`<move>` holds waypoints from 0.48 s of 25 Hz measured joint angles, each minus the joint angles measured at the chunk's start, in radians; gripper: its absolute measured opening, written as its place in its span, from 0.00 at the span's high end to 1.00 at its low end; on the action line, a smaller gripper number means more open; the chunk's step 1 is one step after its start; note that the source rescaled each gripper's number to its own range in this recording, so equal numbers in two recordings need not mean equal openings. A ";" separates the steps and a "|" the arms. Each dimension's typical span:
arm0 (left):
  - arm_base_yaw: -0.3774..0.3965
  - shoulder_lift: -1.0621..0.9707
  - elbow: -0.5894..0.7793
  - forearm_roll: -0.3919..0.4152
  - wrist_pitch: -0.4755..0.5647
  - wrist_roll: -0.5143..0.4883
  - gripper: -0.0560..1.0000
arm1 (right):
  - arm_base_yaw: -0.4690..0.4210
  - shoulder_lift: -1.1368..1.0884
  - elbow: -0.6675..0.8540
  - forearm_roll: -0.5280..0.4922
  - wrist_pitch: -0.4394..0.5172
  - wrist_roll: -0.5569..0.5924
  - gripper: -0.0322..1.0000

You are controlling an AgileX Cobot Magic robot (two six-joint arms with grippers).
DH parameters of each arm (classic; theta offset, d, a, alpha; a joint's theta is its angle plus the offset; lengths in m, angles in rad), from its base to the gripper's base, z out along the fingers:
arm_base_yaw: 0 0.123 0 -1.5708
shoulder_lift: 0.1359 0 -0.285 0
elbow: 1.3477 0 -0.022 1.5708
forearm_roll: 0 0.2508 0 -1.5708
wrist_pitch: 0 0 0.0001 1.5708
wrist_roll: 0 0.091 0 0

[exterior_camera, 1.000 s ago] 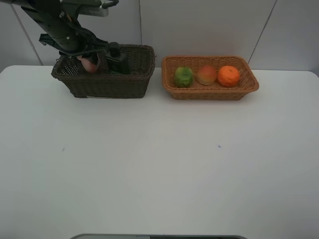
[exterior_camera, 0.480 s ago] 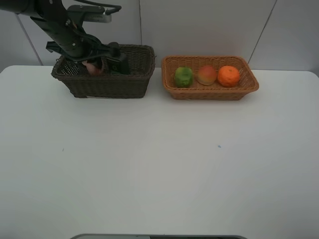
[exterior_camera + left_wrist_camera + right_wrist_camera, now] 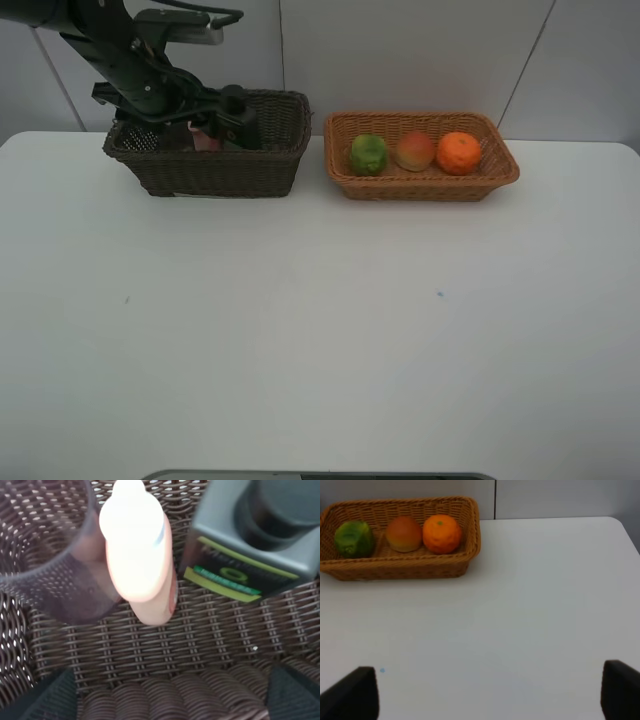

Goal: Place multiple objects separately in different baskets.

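While a second ago the left claw point(image 3: 205, 118) was carrying the slim pink bottle point(image 3: 142, 560) above the dark brown basket point(image 3: 215, 172), its fingers now stand wide apart at the edges of the left wrist view and the bottle is free of them, inside the basket. The bottle sits between the clear purple cup point(image 3: 45, 550) and the dark grey bottle point(image 3: 255, 535), touching or nearly touching the cup, its white cap pointing up toward the camera; whether it stands straight or leans cannot be told. Across the gap, the light tan basket point(image 3: 500, 178) holds the green fruit point(image 3: 368, 153), the red-yellow fruit point(image 3: 415, 151) and the orange point(image 3: 459, 152) in a row, just as before. All six items now appear sorted, fruit in one basket and containers in the other, so the task looks essentially finished. The right claw point(image 3: 490, 692) hangs released and empty over bare white counter point(image 3: 320, 330), well away from both baskets. The left arm hangs low over the dark basket, so its rim and the tall grey bottle are the things it could knock when lifting out.
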 joint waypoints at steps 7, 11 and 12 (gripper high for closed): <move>0.000 -0.076 0.000 0.000 0.043 0.000 0.01 | 0.000 0.000 0.000 0.000 0.000 0.000 0.12; 0.001 -0.176 0.059 0.000 0.071 0.000 0.01 | 0.000 0.000 0.000 0.000 0.000 0.000 0.12; 0.008 -0.212 0.097 -0.003 0.061 0.000 0.01 | 0.000 0.000 0.000 0.000 0.000 0.000 0.12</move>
